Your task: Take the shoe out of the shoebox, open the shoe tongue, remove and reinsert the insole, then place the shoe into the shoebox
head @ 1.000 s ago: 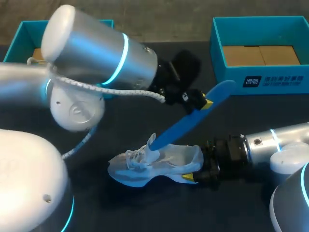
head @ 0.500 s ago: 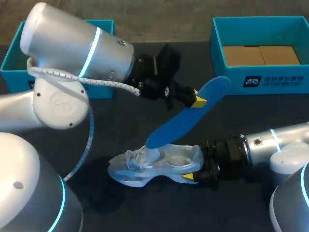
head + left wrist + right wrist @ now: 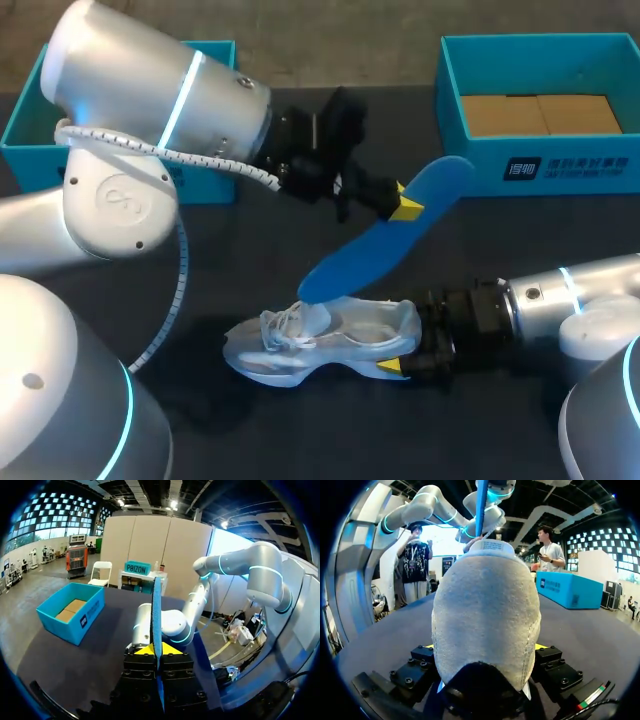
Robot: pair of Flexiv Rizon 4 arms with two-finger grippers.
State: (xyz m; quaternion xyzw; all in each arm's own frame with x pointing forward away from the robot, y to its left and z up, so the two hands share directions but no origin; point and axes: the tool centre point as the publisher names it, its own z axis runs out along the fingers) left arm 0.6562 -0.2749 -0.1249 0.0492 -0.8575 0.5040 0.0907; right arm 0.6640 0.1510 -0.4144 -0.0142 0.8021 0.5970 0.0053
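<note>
A white mesh shoe [image 3: 320,340] stands upright on the dark table, toe pointing left. My right gripper [image 3: 400,350] is shut on its heel; in the right wrist view the grey heel [image 3: 485,615] fills the space between the fingers of that gripper [image 3: 487,652]. My left gripper [image 3: 405,207] is shut on a blue insole [image 3: 380,245], which slants down so its front end rests at the shoe's opening by the laces. From the left wrist the insole [image 3: 156,615] shows edge-on between the yellow tips of that gripper [image 3: 157,650].
A teal shoebox [image 3: 540,160] with a cardboard liner stands at the back right. A second teal box [image 3: 30,110] sits at the back left, partly hidden by my left arm. The shoebox [image 3: 85,620] also appears ahead of the left gripper.
My left gripper has shifted a little to the left with the insole, and that arm's upper links have swung back to the left. The shoe and right arm have stayed still.
</note>
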